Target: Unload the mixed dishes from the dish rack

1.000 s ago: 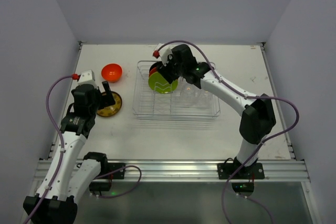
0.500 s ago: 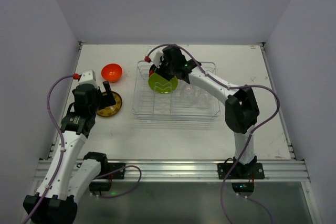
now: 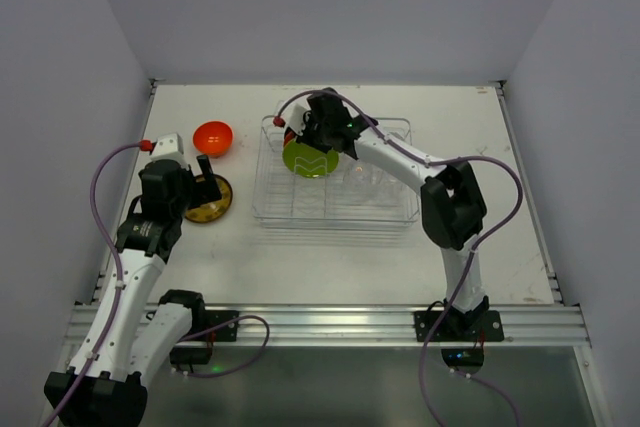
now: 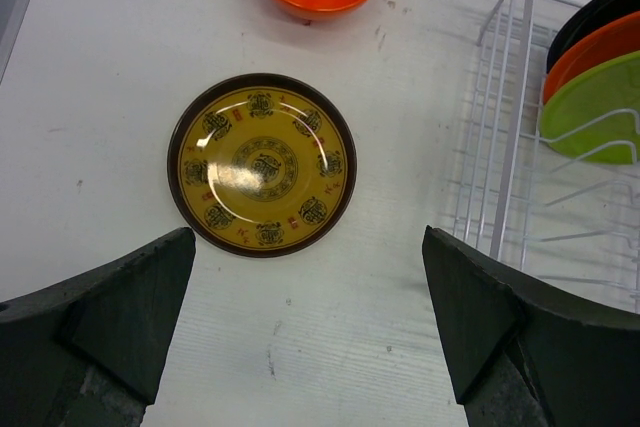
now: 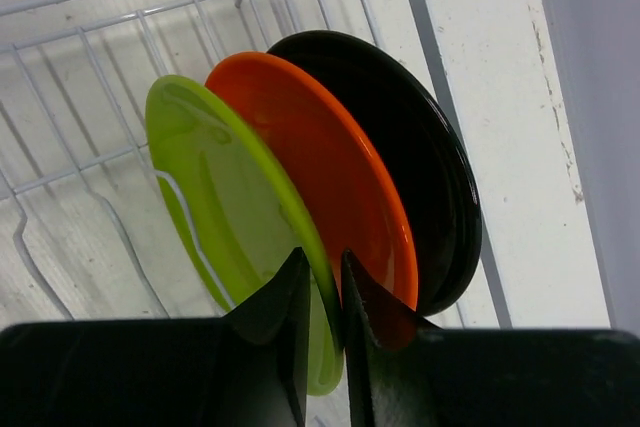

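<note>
From above, the rack (image 3: 340, 217) sits mid-table (image 3: 300, 257). The green plate (image 3: 310, 161) stands on edge in its far-left corner, and the right gripper (image 3: 310, 145) meets that plate's top rim. Faint clear glasses (image 3: 375, 182) show toward the rack's right half. At the rack's 9 o'clock a yellow plate (image 3: 212, 209) lies flat on the table, partly under the left gripper (image 3: 203, 185). An orange bowl (image 3: 212, 137) stands at the rack's 10 o'clock.

In the left wrist view, the left gripper hangs with fingers spread wide and nothing between them. The yellow plate lies below, the bowl at its 12 o'clock and the rack's wires at 3 o'clock.

In the right wrist view, the green plate, an orange plate (image 5: 335, 172) and a black plate (image 5: 425, 142) stand side by side in the rack. The right gripper's fingers are drawn close together, pinching the green plate's rim.
</note>
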Available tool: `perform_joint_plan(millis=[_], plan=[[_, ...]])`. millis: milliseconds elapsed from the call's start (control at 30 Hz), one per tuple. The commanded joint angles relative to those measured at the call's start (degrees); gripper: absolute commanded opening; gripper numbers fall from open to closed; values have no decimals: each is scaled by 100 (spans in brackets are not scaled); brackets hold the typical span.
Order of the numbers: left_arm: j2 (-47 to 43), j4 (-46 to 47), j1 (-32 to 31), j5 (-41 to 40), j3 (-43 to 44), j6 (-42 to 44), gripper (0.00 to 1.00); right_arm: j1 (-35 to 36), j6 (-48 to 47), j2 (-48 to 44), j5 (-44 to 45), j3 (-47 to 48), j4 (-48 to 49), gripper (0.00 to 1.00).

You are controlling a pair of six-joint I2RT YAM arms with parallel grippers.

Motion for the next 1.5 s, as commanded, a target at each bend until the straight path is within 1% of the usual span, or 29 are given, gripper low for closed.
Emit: perform_joint_plan(millis=[0, 33, 100, 200, 433, 567, 600, 667, 733, 767, 800, 833, 867, 900, 933, 967, 1000, 1033, 1133, 1167, 1200, 1267, 1300, 1367, 1467], plan=[[-6, 216, 26, 59, 125, 83, 100, -18, -218, 31, -177, 171, 46, 15], [-6, 224, 26, 59, 125, 83, 100, -26, -226, -56, -212, 145, 72, 13], [-15, 216, 26, 59, 134, 83, 100, -18, -331, -206, -256, 4, 142, 5], [-24, 216, 26, 68, 125, 92, 100, -18, -463, -557, -221, -251, 397, 0], [-111, 233, 26, 94, 125, 92, 100, -18, -631, -1103, -98, -409, 407, 0], [-190, 242, 26, 138, 143, 92, 100, -18, -500, -1584, -36, -506, 354, 0], [-252, 251, 26, 260, 152, 127, 100, -18, -447, -1691, -80, -550, 345, 0], [-322, 356, 26, 453, 152, 162, 100, -18, -158, -2015, -107, -681, 371, 0], [-384, 557, 26, 1207, 178, 206, 100, -26, 185, -2253, -133, -804, 389, 0], [-384, 671, 26, 1602, 195, 180, 100, -44, 691, -2368, -142, -840, 380, 0], [-358, 942, 18, 2424, 213, 49, 100, -61, 1009, -2604, -150, -892, 389, 0], [-323, 1110, 17, 2841, 231, -65, 100, -79, 1361, -2719, -220, -980, 389, 0], [-296, 1338, 9, 3245, 222, -197, 100, -131, 2139, -2851, -282, -1050, 389, 0], [-209, 1828, -17, 3954, 205, -468, 100, -167, 2581, -3139, -326, -1147, 398, 0], [-147, 1989, -44, 4161, 204, -592, 100, -202, 3317, -3290, -561, -1339, 398, 0], [-95, 2104, -70, 4268, 239, -655, 100, -307, 3637, -3466, -729, -1498, 433, 0], [-7, 2253, -131, 4321, 274, -733, 100, -351, 3997, -3641, -878, -1691, 677, 0], [29, 2272, -149, 4322, 327, -752, 100, -386, 4506, -3991, -1141, -2067, 792, 0], [196, 2412, -228, 4611, 336, -734, 100, -527, 5281, -4450, -1721, -2613, 1118, 0], [248, 2474, -263, 4733, 319, -752, 100, -554, 5406, -4521, -2124, -2729, 1214, 0], [353, 2631, -342, 4987, 301, -830, 100, -554, 5529, -4592, -2328, -2834, 1441, 0], [424, 2860, -474, 5156, 205, -945, 100, -554, 5819, -4741, -2749, -3124, 1645, 0], [442, 3235, -623, 5287, 170, -1058, 100, -563, 5881, -4777, -2865, -3238, 1802, 0], [451, 3501, -851, 5376, 73, -1252, 100, -554, 6031, -4847, -3146, -3353, 1961, 0], [504, 3889, -1098, 5395, 72, -1454, 99, -563, 6102, -4838, -3174, -3450, 2068, 0]])
